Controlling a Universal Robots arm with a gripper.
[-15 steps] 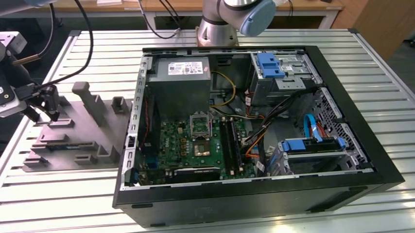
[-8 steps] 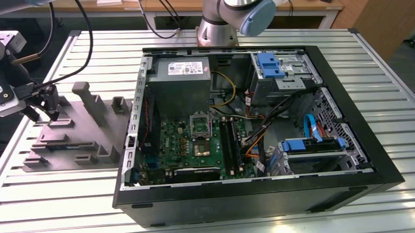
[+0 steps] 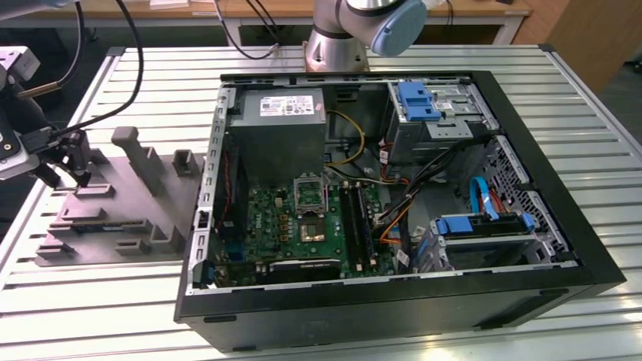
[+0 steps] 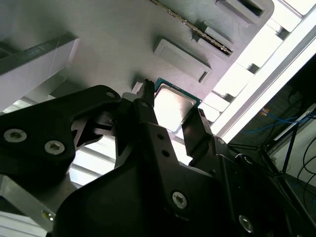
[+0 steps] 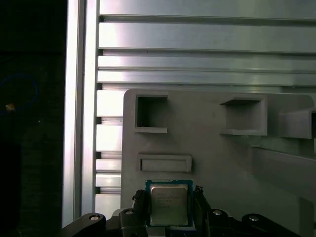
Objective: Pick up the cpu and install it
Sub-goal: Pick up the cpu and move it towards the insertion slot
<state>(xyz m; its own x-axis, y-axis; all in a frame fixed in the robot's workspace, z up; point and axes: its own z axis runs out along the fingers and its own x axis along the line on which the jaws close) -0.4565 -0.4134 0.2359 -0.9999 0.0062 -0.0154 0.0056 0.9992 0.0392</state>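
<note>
Over the grey fixture, the cpu is held flat, centred within the gripper; it is clamped, not merely bracketed.

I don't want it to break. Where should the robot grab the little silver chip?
Probably by two opposite thin edges of the cpu, coming straight down from above: it is already held flat over the grey holder, so its wide silver top offers nothing to pinch.
</note>
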